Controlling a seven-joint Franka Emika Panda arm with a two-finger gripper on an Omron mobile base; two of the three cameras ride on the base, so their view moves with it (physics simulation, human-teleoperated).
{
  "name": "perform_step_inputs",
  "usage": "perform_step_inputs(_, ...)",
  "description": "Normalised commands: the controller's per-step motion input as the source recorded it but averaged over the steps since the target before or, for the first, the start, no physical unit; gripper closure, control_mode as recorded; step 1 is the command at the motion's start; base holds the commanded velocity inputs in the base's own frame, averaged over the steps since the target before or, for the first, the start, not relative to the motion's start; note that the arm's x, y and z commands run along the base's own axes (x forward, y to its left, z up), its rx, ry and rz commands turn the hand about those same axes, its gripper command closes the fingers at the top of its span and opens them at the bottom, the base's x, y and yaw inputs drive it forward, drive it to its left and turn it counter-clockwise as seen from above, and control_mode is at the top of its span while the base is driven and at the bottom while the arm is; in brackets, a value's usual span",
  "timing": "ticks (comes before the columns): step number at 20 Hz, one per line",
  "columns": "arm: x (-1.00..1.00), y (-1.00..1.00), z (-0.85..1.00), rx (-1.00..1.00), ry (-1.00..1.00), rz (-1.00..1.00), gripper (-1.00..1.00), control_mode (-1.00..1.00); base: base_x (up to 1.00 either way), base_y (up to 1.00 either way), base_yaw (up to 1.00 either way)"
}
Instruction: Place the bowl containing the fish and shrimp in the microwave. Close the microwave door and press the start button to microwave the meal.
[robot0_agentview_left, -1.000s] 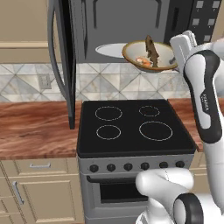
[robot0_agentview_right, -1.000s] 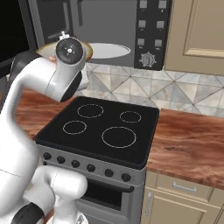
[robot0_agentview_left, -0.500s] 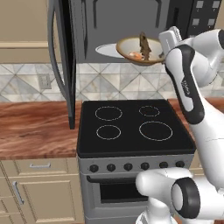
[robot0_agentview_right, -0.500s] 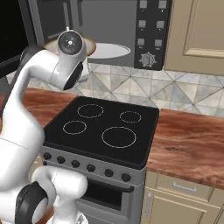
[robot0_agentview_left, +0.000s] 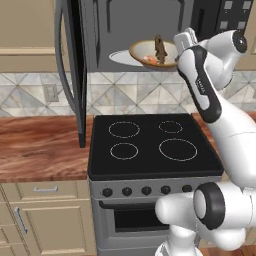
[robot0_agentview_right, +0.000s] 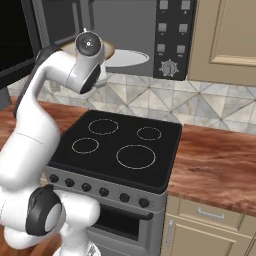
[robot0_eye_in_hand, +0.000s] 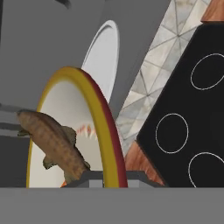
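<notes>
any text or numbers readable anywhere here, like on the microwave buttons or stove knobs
None can be read. The grey buttons and dial on the grey microwave's black side panel show no legible marks, the black-topped stove's round front knobs are plain, and the cream bowl with golden-tan rim bears no lettering.

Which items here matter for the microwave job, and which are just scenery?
Job:
bowl, held at the microwave opening
fish and shrimp in the bowl
microwave door, swung open
white plate inside
button panel
gripper, shut on the bowl rim

Scenery:
stove
wooden counter
cabinet drawers
tiled backsplash
</notes>
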Motion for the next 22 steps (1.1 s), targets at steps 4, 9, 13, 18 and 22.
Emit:
perform_step_inputs(4,0.56,-0.01,0.0,0.0,0.03,-0.02,1.0,-1.0,0.0,0.0,0.0)
perform_step_inputs(9,0.58,-0.05,0.0,0.0,0.05,-0.03,1.0,-1.0,0.0,0.0,0.0)
perform_step_inputs(13,0.57,-0.05,0.0,0.0,0.04,-0.03,1.0,-1.0,0.0,0.0,0.0)
perform_step_inputs(18,0.55,-0.01,-0.01,0.0,0.05,-0.03,1.0,-1.0,0.0,0.0,0.0)
perform_step_inputs(22,0.53,0.0,-0.17,0.0,0.07,-0.03,1.0,-1.0,0.0,0.0,0.0)
